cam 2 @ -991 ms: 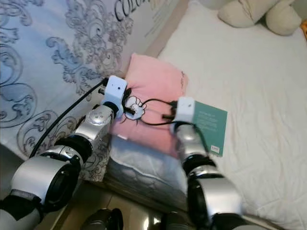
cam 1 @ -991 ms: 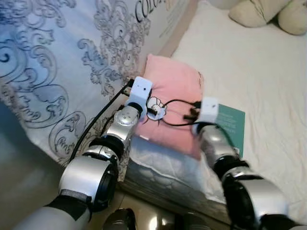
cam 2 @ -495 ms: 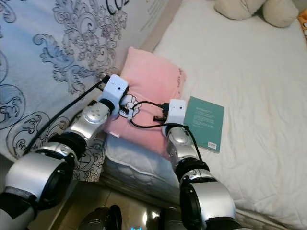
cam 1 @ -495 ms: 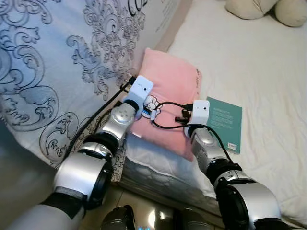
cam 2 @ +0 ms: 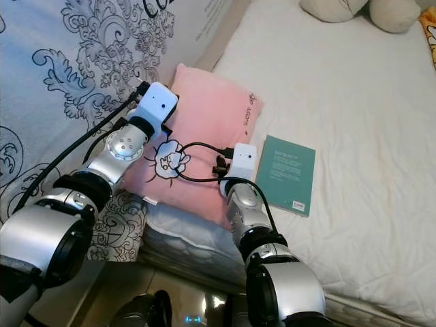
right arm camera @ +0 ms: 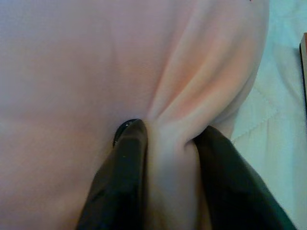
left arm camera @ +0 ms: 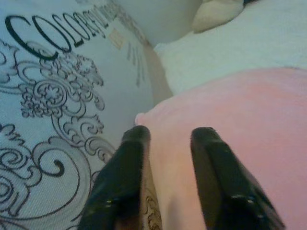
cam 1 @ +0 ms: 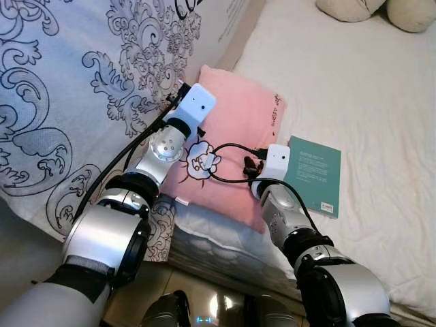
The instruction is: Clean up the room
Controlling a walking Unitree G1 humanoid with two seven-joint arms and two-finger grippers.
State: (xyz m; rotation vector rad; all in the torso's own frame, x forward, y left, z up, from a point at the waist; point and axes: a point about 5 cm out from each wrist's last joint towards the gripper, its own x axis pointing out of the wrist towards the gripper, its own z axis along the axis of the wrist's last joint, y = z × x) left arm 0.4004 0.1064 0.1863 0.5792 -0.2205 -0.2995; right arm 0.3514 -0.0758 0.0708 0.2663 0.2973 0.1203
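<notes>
You're in a home bedroom, a bed with a white quilted mattress cover, a pink pillow at its edge, a patterned blue-grey duvet alongside, cream cushions at the far end, a teal book on the sheet.

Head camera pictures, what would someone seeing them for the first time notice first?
The pink pillow at the near edge of the white bed, with both silver arms reaching onto it. The right gripper pinches a fold of its fabric, and the left gripper sits at its far corner beside the blue patterned quilt. A green book lies flat just right of the pillow.
</notes>
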